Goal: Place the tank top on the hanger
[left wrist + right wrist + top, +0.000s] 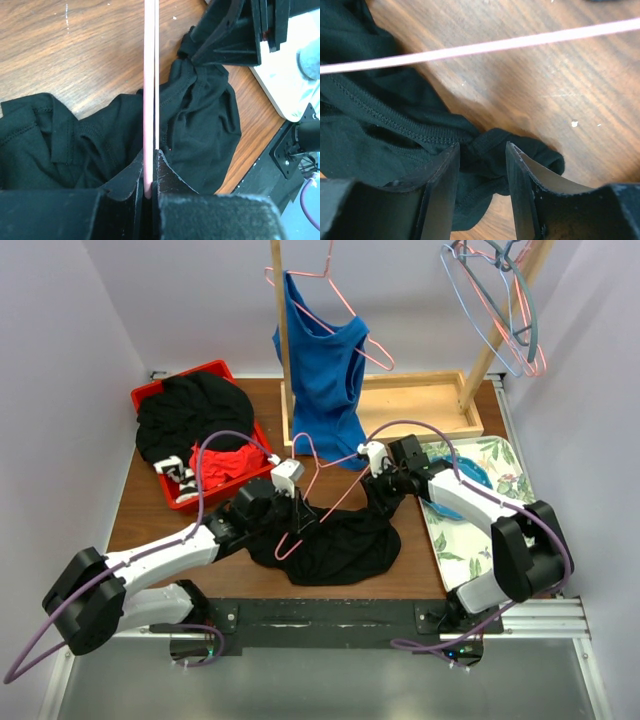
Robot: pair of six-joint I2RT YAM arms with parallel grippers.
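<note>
Pinching hanger (pixel 151 75) in left gripper (pixel 151 162), right over the bunched top (pixel 200 130). Closing on its strap (pixel 540 155) with right gripper (pixel 482 150); tray (pixel 455 530) just beside, blue top (pixel 325 370) beyond.

The left arm (pixel 160 555) reaches from its near-left base toward the middle of the desk, forearm low and nearly level. Its left pincer (pixel 151 160) has both fingers pressed tight on the thin wire of the hanger (pixel 151 75). The right arm (pixel 470 500) bends at the elbow and angles left. Its right pincer (pixel 482 147) points down, fingers narrowly apart and closing on a strap of the tank top (pixel 340 540).
</note>
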